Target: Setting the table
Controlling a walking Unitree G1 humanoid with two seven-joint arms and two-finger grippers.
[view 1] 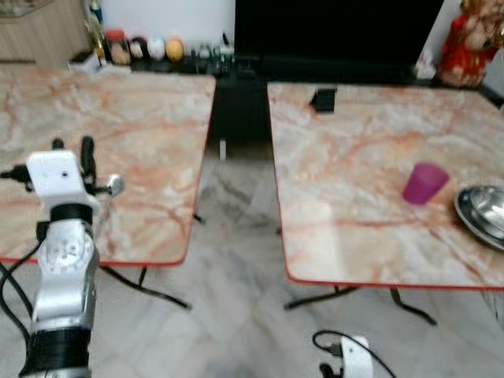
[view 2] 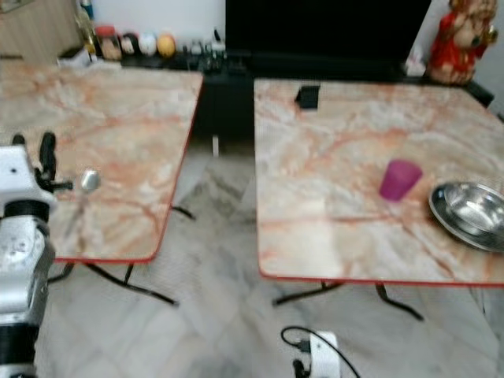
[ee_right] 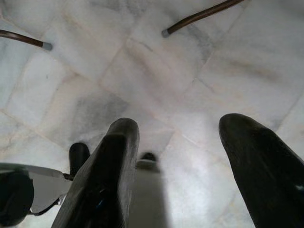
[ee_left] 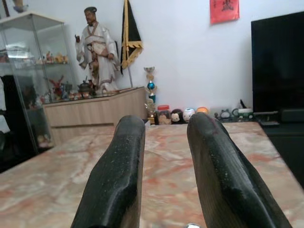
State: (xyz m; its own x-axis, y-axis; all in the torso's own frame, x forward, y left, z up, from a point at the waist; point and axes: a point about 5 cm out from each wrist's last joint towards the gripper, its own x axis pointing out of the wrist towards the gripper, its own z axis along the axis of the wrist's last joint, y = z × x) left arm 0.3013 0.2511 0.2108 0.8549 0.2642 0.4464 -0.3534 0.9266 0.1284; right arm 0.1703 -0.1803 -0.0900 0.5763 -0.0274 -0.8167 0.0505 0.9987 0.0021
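my left gripper (view 1: pixel 72 146) jaws parted, empty, over left marble surface (view 1: pixel 142 118) | purple plastic cup (view 1: pixel 425 183) well apart on right surface | my right gripper (ee_right: pixel 180 161) jaws parted above floor

We see two tables, the left table (view 1: pixel 150 142) and the right table (view 1: pixel 354 197), both topped in cream marble veined with salmon pink and edged in thin red. On the right one we note a magenta cup (view 1: pixel 425 183) and a shiny silver steel bowl (view 1: pixel 482 213). The floor (view 1: pixel 236 291) is pale grey-white marble tile. Our left gripper (ee_left: pixel 164 156) has matt black fingers on a silver and white arm (view 1: pixel 61 260). A red figurine (view 1: pixel 470 39) stands behind.
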